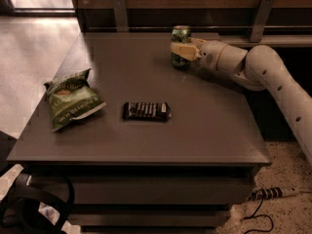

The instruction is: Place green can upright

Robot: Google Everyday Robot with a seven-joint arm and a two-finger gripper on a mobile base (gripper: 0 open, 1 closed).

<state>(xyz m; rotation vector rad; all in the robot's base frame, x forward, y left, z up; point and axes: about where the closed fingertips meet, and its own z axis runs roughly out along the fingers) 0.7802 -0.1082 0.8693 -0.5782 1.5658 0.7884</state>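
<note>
The green can stands upright on the grey table near its far edge, right of centre. My gripper reaches in from the right on a cream-coloured arm and is opening around the can's middle. One cream finger crosses the front of the can. The other finger is hidden behind the can. The can's bottom rests on or just above the tabletop.
A crinkled green chip bag lies at the table's left. A dark candy bar lies flat in the middle. A wall with metal brackets runs behind the table. Cables lie on the floor at the lower right.
</note>
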